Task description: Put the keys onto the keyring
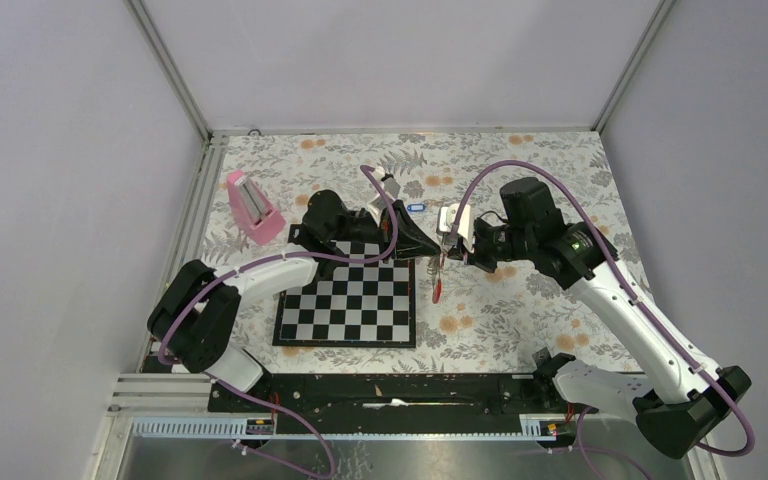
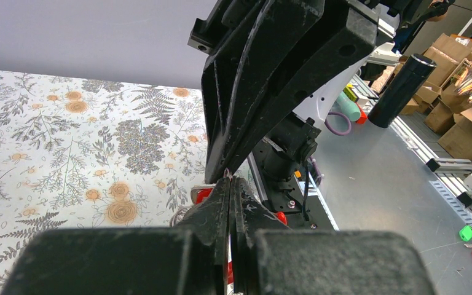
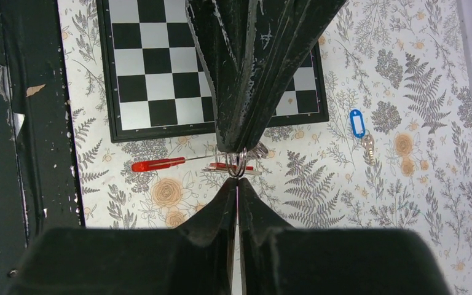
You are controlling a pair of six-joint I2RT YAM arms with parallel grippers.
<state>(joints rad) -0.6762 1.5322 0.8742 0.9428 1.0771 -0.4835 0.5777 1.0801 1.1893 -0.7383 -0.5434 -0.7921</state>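
Between left hand [image 3: 238, 145] and right hand [image 3: 237, 184], keyring [image 3: 238, 165] pinched.

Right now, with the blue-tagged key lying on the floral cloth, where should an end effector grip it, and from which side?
Probably the blue tag of the key, from straight above, jaws across the tag's narrow width. The key lies flat, apart from everything else, and its tag is the broadest part.
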